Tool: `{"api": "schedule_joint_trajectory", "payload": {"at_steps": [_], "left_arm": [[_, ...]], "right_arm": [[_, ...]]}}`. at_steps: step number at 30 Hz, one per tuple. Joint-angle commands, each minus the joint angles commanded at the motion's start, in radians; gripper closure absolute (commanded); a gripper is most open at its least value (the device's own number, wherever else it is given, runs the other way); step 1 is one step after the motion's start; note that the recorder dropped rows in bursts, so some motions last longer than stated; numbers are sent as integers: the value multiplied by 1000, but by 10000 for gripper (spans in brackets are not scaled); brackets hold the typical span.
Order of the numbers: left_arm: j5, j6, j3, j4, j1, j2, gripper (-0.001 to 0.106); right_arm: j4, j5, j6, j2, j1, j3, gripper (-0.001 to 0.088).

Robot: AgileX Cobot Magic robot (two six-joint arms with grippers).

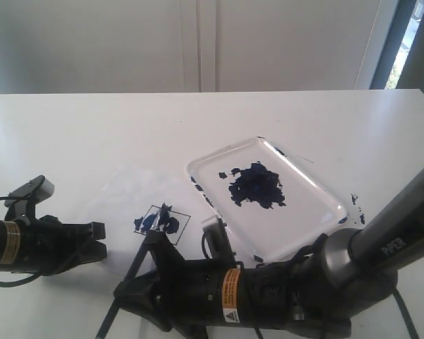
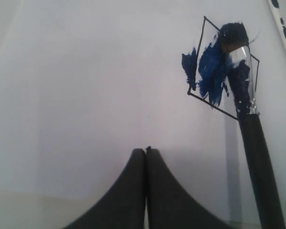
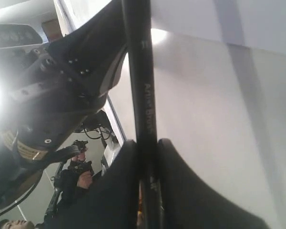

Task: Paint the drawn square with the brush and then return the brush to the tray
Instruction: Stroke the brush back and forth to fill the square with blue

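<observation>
1. Brush [image 2: 251,157] is gripped by the right tool [image 3: 145,143]. In the right wrist view the two black fingers [image 3: 181,181] press on the thin black handle from either side, and the handle runs on well past them.
2. The silver ferrule [image 2: 241,62] is streaked with blue. The dark, paint-loaded bristles lie over the far edge of the drawn square [image 2: 214,71] and seem to touch the paper.
3. The drawn square is a thin black outline on a pale sheet [image 1: 120,194]. In the exterior view it lies just beside the left end of the tray [image 1: 304,208].
4. Part of the square's inside is smeared dark blue. One streak crosses the outline on the side away from the brush, and the rest of the inside is bare.
5. The tray is white with rounded corners and a raised rim. It sits on the bench [image 1: 92,120] with a dark blue paint blotch [image 1: 254,185] in its middle, and the brush is outside it.
6. In the exterior view the right arm comes in from the lower right and reaches across the middle to the square.
7. The left tool [image 2: 146,150] is closed, with its fingertips touching and nothing between them. It sits well above the bench to the left of the sheet, apart from the square and pointing toward it.
8. A few blue specks [image 1: 355,201] mark the bench just beside the tray's right end.
</observation>
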Motion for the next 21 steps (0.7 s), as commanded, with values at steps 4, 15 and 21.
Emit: {"api": "schedule_joint_trajectory", "payload": {"at_steps": [4,15,21], "left_arm": [[0,0,0,0,0,0,1053],[0,-16,0,21,0,0,1053],[0,-19,0,24,0,0,1053]], "right_arm": [[0,-4,0,0,29,-7,868],[55,14,-10,0,51,-9,868],[53,28,-11,0,-7,-13,868]]}}
